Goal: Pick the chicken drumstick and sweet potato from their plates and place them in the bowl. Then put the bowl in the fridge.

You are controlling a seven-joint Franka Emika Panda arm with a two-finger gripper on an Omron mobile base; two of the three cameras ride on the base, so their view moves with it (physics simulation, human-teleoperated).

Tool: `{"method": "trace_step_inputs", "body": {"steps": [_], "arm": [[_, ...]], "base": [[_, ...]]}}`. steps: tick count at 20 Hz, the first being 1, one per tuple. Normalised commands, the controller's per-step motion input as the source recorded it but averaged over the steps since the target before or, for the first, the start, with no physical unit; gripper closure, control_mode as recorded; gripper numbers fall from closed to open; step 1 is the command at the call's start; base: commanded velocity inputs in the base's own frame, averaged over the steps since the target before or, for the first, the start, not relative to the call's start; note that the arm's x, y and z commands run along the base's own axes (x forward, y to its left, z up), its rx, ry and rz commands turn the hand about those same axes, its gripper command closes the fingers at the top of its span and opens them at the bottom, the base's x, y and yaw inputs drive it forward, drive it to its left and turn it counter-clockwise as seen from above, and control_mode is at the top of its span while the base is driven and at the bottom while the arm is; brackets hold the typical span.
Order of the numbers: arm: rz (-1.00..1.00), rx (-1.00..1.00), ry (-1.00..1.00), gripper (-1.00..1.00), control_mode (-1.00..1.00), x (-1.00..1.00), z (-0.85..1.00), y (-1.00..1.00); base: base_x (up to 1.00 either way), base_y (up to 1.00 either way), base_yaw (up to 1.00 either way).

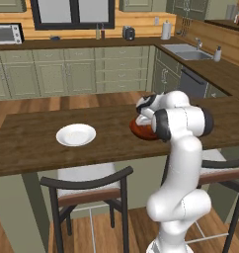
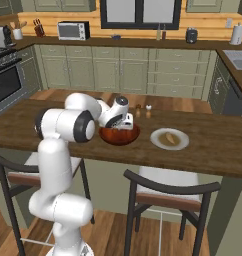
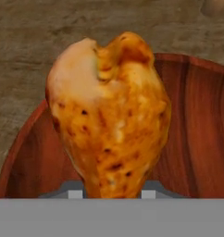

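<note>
Bowl (image 2: pixel 119 135) on brown wooden counter (image 2: pixel 203 155), green-cabinet kitchen

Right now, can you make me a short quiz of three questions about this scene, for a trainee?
1. True or false: the gripper is shut on the drumstick.
2. The drumstick hangs over: A) the empty plate B) the bowl C) the sink.
3. What lies on the plate right of the bowl in the right base view?

Key: 1 true; 2 B; 3 a pale food item, probably the sweet potato.
</note>
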Motion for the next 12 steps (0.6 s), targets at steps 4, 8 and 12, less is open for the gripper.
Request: {"method": "trace_step_inputs", "body": {"steps": [4, 8, 12], "arm": [[-0.05, 0.0, 0.15, 1.0, -1.0, 0.01, -0.33, 0.0], [-0.04, 0.0, 0.1, -1.0, -1.0, 0.04, -0.2, 0.0], [0.0, 0.0, 0.06, -1.0, -1.0, 0.11, -0.03, 0.0]], "base": [[0.0, 0.0, 0.0], [0.0, 0.0, 0.0], [0.0, 0.0, 0.0]]}}
